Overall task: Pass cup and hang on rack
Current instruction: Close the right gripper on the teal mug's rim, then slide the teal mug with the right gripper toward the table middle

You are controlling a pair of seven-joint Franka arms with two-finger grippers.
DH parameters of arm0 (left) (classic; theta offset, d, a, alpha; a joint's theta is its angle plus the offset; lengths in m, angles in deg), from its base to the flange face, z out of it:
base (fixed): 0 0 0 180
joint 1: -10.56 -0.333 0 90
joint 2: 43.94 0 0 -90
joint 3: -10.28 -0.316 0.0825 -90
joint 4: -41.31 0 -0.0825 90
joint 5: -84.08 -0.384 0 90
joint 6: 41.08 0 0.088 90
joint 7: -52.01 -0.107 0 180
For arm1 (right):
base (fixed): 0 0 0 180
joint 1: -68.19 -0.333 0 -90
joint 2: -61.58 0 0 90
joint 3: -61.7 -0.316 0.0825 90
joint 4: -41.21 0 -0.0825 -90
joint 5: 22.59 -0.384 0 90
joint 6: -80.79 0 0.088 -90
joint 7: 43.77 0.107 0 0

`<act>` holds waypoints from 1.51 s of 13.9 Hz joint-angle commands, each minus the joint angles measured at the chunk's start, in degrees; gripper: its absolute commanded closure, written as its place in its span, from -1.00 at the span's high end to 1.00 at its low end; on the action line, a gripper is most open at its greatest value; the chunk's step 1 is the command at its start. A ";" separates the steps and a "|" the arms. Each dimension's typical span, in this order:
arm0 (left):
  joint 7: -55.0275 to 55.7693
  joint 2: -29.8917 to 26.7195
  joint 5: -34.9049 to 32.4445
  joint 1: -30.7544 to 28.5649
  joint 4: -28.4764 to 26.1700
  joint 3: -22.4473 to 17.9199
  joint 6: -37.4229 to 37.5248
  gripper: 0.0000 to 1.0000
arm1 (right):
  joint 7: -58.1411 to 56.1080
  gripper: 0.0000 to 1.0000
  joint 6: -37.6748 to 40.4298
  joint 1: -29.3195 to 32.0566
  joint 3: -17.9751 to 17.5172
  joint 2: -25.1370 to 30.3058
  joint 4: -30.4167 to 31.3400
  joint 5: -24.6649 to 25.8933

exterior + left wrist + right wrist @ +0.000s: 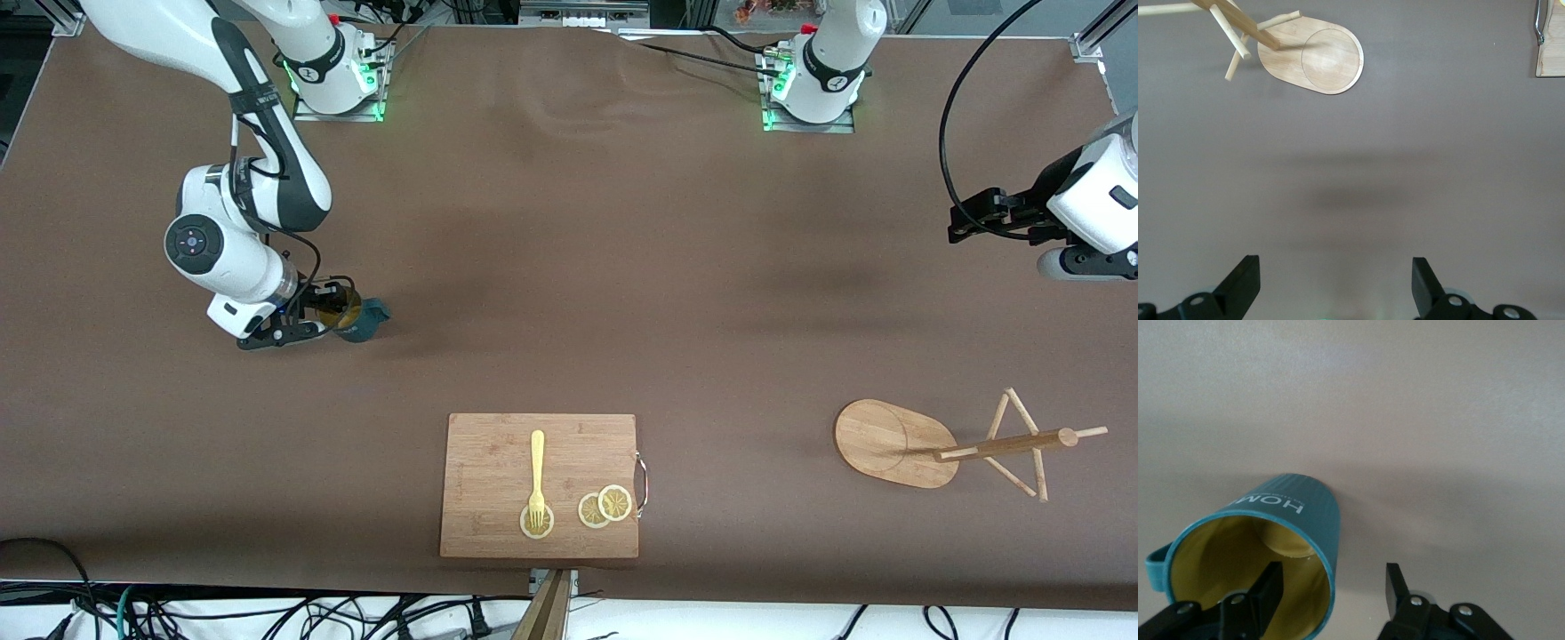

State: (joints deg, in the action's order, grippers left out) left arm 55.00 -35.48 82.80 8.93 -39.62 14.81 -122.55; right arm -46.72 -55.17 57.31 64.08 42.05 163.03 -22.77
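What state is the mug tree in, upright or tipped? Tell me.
Upright. The rack stands upright: its oval base is flat on the table, and the post rises from it.

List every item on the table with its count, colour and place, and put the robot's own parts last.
cup: one, dark teal, yellow inside, toward the right arm's end
rack: one, light wood, toward the left arm's end
cutting board: one, bamboo, near the front camera
fork: one, pale yellow, on the cutting board
lemon slices: three, yellow, on the cutting board, one under the fork
right gripper: black, one finger inside the cup, one outside its wall
left gripper: black, open over bare table, waiting
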 commanded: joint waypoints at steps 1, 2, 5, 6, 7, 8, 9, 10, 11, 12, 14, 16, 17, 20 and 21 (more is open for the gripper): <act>-0.27 0.50 -0.13 -0.12 1.39 0.05 0.18 1.00 | 0.31 0.06 -0.98 -0.20 -0.09 0.72 1.06 -0.17; -0.27 0.50 -0.13 -0.13 1.39 0.05 0.18 1.00 | 0.31 -0.04 -0.89 -0.28 -0.09 0.72 0.89 -0.17; -0.27 0.50 -0.13 -0.13 1.39 0.14 0.18 1.00 | 1.79 -0.48 -0.63 -0.28 -0.18 0.72 0.62 -0.26; -0.27 0.50 -0.13 -0.13 1.39 0.05 0.18 1.00 | 2.50 -0.61 -0.62 -0.29 -0.27 0.81 0.45 -0.26; -0.27 0.50 -0.13 -0.13 1.39 0.14 0.18 1.00 | 2.86 -0.73 -0.28 -0.29 -0.88 0.81 0.27 -0.35; -0.27 0.50 -0.13 -0.04 1.39 0.05 0.18 1.00 | 3.47 -0.88 -0.01 -0.29 -1.15 0.99 -0.17 -0.35; -0.27 0.50 -0.13 -0.12 1.39 0.05 0.18 1.00 | 4.43 -1.00 1.12 -0.29 -1.41 0.99 -0.87 -0.26; -0.27 0.50 -0.13 -0.21 1.39 0.14 0.18 1.00 | 5.66 -1.00 2.52 -0.29 -2.11 1.07 -1.92 -0.35; -0.27 0.50 -0.13 -0.13 1.39 0.05 0.18 1.00 | 6.98 -1.00 4.19 -0.29 -2.46 1.07 -3.15 -0.26; -0.27 0.50 -0.13 -0.13 1.39 0.05 0.18 1.00 | 8.12 -1.00 5.69 -0.29 -2.81 1.16 -4.64 -0.35; -0.27 0.50 -0.13 -0.13 1.39 0.05 0.18 1.00 | 11.19 -1.00 8.85 -0.29 -5.00 0.99 -7.97 -0.35; -0.27 0.50 -0.13 -0.21 1.39 0.05 0.18 1.00 | 17.85 -1.00 13.41 -2.99 -6.16 0.46 -12.80 -0.35; -0.27 0.50 -0.13 -0.21 1.39 0.05 0.18 1.00 | 21.20 -1.00 15.35 -5.27 -6.16 -0.93 -15.79 -0.35; -0.27 0.50 -0.13 -0.13 1.39 0.05 0.18 1.00 | 32.44 -1.00 20.63 -11.95 -6.16 -6.02 -25.88 -0.79; -0.27 0.50 -0.13 -0.13 1.39 0.05 0.18 1.00 | 35.52 -1.00 21.95 -13.72 -6.16 -8.31 -29.58 -2.01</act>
State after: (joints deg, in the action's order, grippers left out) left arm 55.00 -35.47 82.80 8.92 -39.61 14.77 -122.55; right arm -16.90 -37.08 46.81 57.61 39.68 142.54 -23.24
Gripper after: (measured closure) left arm 0.000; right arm 0.956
